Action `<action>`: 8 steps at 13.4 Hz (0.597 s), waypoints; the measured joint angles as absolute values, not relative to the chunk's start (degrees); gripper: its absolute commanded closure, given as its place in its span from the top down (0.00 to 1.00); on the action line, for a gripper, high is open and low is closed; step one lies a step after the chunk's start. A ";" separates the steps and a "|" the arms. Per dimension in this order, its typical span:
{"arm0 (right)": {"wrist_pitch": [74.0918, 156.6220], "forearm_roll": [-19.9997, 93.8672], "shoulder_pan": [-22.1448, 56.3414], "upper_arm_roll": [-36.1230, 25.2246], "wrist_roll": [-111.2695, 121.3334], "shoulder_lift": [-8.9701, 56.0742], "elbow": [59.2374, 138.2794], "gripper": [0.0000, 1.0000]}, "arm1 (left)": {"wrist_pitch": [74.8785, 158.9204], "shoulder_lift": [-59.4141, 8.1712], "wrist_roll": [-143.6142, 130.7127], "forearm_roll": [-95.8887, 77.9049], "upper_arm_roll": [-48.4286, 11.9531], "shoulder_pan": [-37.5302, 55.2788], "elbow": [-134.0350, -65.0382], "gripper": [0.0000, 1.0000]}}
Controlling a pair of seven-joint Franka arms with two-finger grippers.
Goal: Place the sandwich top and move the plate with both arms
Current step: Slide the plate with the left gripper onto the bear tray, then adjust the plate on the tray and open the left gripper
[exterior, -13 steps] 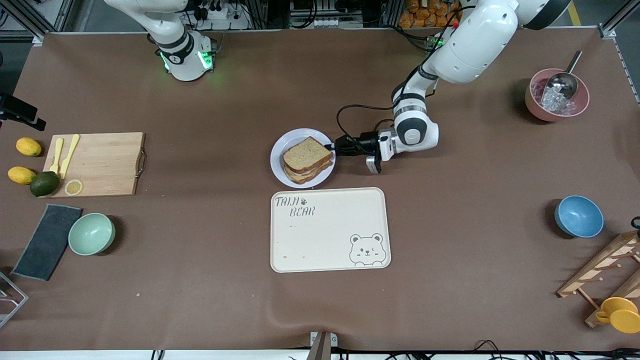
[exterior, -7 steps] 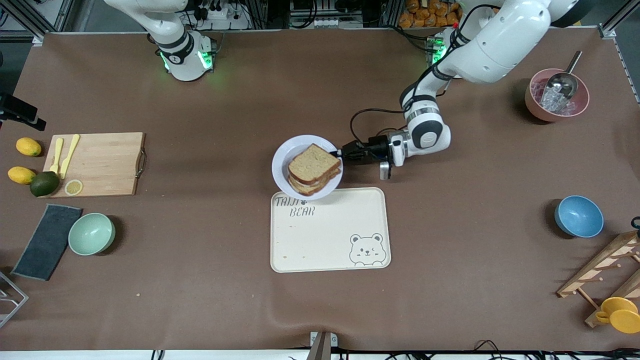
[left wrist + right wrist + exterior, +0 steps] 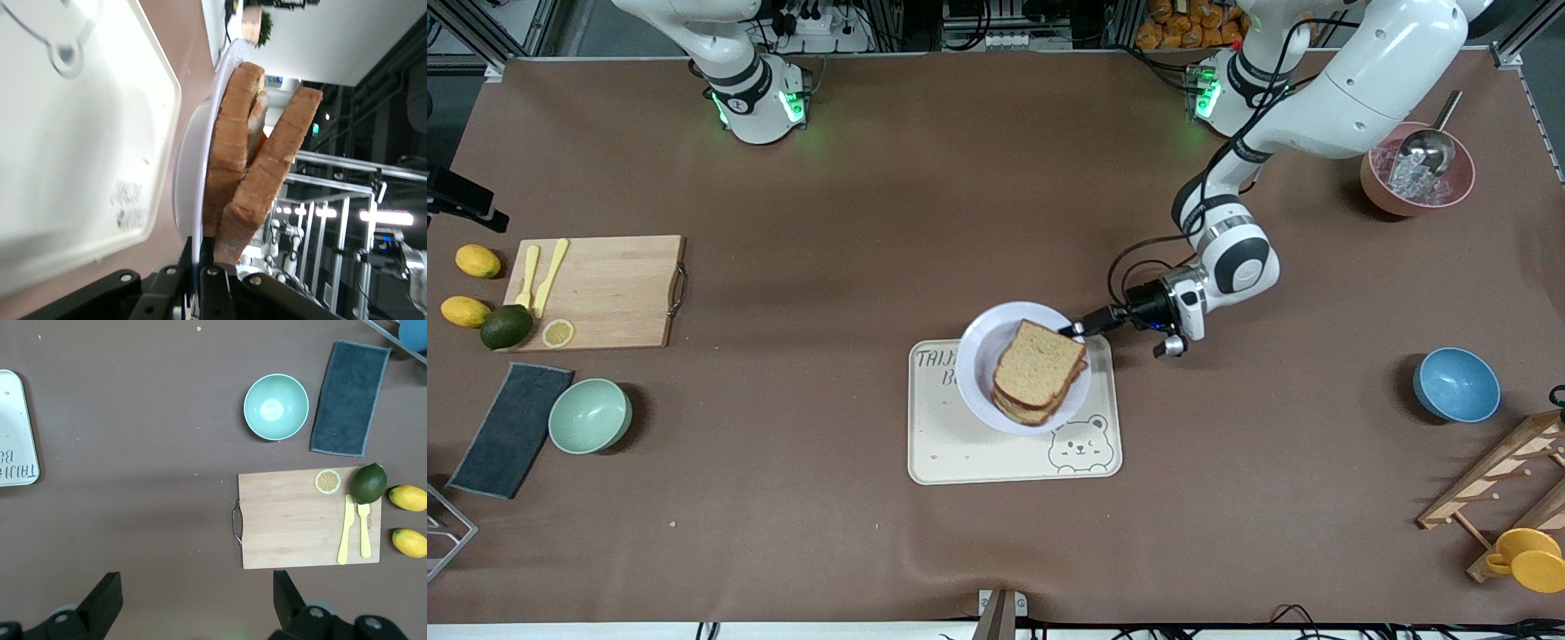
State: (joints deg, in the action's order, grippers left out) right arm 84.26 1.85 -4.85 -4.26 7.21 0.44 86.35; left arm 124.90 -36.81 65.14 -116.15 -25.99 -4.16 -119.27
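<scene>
Left claw (image 3: 1074, 329) pinches the plate (image 3: 980, 356) rim over the tray (image 3: 960, 453) — rigid, likely slippery; loose bread (image 3: 1040, 360) may slide. Right claw (image 3: 193, 603) spread, waiting above the tabletop.

Pale plate (image 3: 978, 369) sits mid-frame, overlapping the tray's upper half; brown-crusted sandwich top (image 3: 1040, 362) caps the stack on it, tilted open in the left wrist view (image 3: 270, 180).

Left hand (image 3: 1074, 329) clamped shut, arm reaching low, right hand (image 3: 197, 603) spread wide, waiting aloft
</scene>
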 measured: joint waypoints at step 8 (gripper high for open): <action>84.26 1.84 -4.85 -4.26 7.21 0.44 86.35 1.00 | 132.08 -42.59 62.43 -116.15 -23.53 -3.91 -111.36 0.00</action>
